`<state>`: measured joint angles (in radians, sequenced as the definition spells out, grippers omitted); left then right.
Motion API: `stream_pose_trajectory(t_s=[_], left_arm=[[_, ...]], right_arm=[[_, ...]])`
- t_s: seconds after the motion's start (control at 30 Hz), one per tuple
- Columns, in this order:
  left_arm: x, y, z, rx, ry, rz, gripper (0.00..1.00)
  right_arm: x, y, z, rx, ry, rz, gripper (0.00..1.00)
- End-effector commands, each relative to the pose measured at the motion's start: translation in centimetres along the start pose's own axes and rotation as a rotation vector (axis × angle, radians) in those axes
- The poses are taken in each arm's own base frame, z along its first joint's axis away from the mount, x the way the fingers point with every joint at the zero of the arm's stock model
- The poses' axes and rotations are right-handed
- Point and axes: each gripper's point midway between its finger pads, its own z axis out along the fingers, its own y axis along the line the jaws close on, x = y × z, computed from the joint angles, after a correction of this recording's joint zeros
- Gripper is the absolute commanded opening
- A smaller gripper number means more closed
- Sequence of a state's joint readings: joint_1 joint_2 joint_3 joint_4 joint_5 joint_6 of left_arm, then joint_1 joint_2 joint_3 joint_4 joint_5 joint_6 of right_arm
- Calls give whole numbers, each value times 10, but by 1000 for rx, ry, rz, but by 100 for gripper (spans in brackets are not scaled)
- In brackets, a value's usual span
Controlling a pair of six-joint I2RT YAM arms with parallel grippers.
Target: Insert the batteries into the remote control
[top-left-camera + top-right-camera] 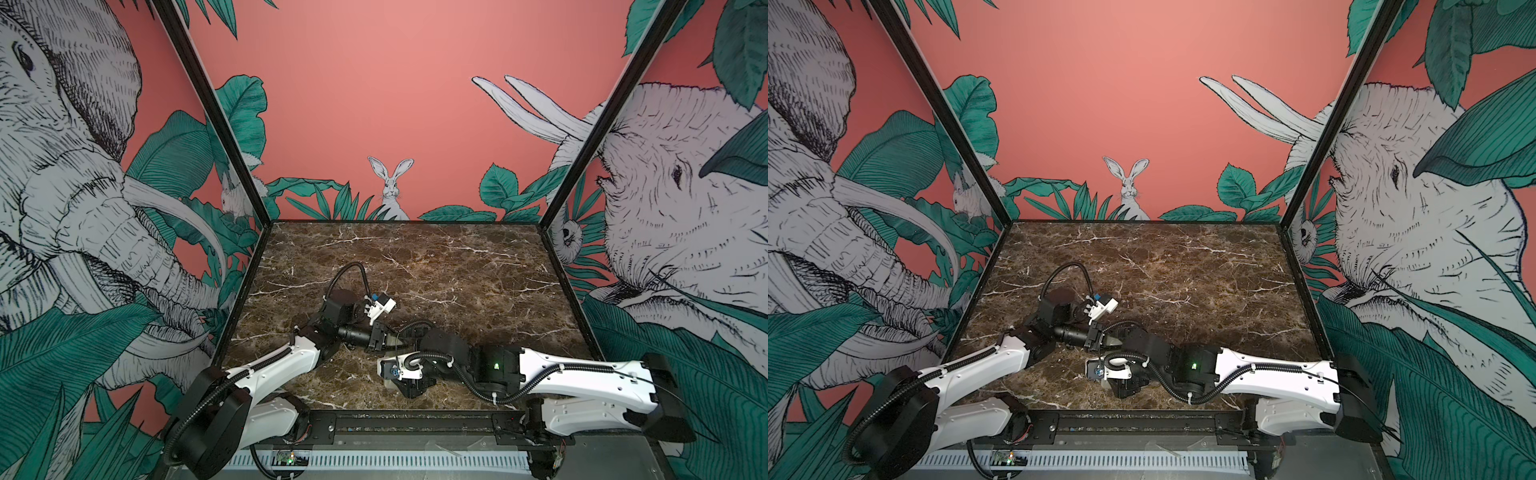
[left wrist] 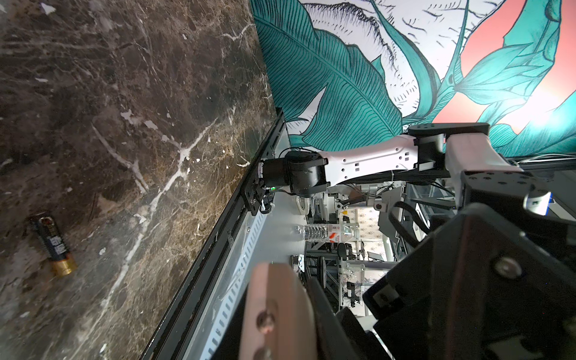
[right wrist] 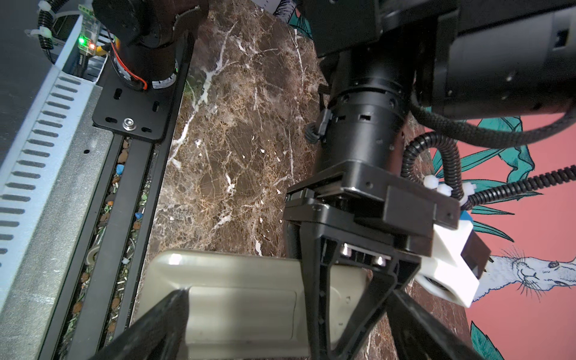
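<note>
1 battery loose; left gripper holding remote control up; right gripper wide, straddling it. Cover seems on: slide off next.

Brown marble table fills the lower centre of both top views. A battery lies flat on it; the remote is held above it.

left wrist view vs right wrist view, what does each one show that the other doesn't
Only the left wrist view: a battery lying loose on the table, and a water bottle beyond its edge. Only the right wrist view: the remote, beige back up, with the left gripper holding it. Both: the marble table and its black rail.
</note>
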<state>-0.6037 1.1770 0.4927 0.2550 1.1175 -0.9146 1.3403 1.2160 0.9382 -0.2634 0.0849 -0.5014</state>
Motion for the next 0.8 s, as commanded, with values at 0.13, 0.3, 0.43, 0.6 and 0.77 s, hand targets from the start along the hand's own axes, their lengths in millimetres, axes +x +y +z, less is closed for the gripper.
stream_pose_trajectory(t_s=[0.13, 0.3, 0.43, 0.6, 0.77], left_arm=[[2, -10, -2, 28, 4, 33, 0], [2, -9, -2, 27, 4, 31, 0], [2, -9, -2, 28, 3, 34, 0], [3, -8, -2, 25, 7, 28, 0], [3, -8, -2, 25, 7, 30, 0]], right_arm=[[4, 9, 3, -52, 19, 1, 99], [4, 12, 2, -70, 17, 5, 99], [5, 15, 4, -84, 21, 10, 99], [4, 17, 4, -95, 21, 14, 99], [5, 18, 4, -104, 23, 19, 99]])
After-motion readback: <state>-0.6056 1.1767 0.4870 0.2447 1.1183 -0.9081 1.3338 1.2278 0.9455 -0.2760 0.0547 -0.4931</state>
